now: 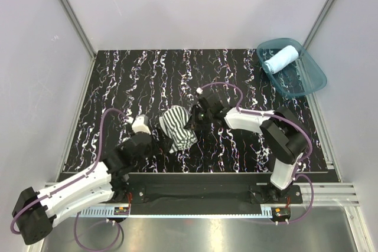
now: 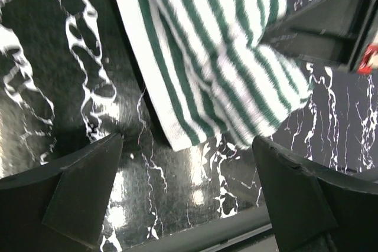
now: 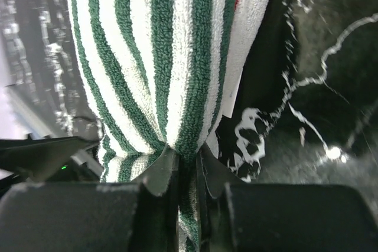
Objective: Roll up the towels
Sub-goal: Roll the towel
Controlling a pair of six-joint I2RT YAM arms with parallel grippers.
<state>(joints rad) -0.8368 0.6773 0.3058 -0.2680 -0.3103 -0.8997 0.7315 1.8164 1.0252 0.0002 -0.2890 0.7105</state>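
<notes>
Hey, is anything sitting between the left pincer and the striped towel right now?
Nothing visible. The left pincer is open, with only bare table between its fingers and the striped towel's near edge. The right pincer is shut on the towel's other side, out of that path.

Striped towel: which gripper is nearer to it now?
Right. The right gripper is shut on an edge of the striped towel; the left gripper stands open just beside it, gripping nothing.
</notes>
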